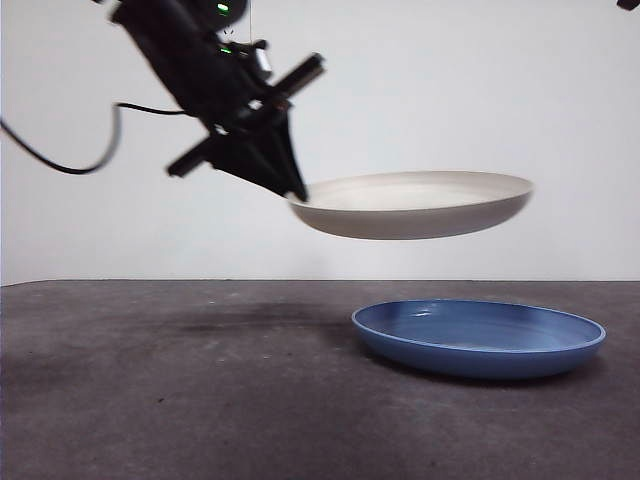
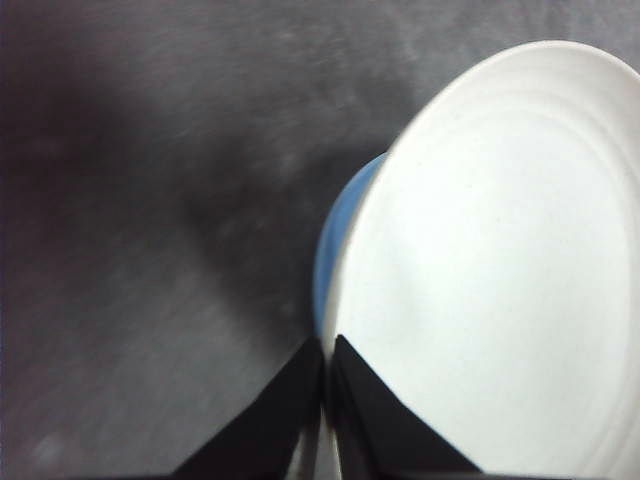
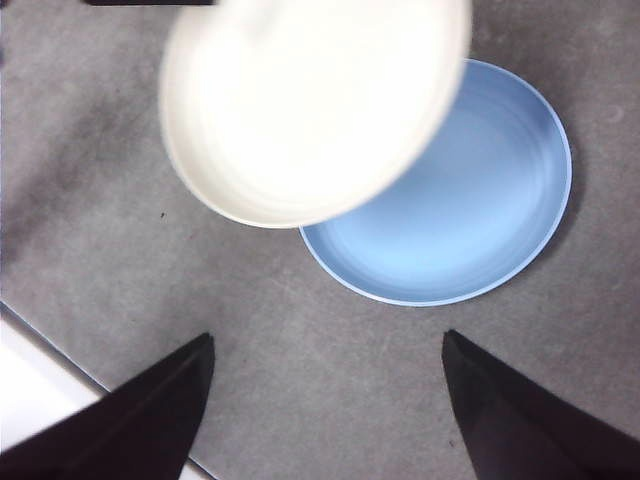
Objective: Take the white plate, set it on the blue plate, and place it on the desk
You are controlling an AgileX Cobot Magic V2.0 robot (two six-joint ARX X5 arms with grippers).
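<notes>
The white plate [image 1: 415, 203] hangs in the air above the blue plate [image 1: 480, 337], clear of it and shifted a little toward the side the arm comes from, so it covers only part of the blue one. It is a wide, shallow, round dish, cream-white and matte, with a low curved rim and faint rings inside; it sits nearly level, its free edge tipped slightly up. The left gripper [image 1: 298, 188] reaches down from the upper corner of the front view and pinches the white plate's near rim, its two black jaws squeezed close together with the rim between them. The blue plate lies flat on the desk [image 1: 160, 400], glossy inside, with a pale edge line around its low rim, and looks about as wide as the white one. The desk is dark grey and mottled. The right gripper [image 3: 328, 345] hovers high off to the side of both plates, its jaws spread wide apart and holding nothing.
</notes>
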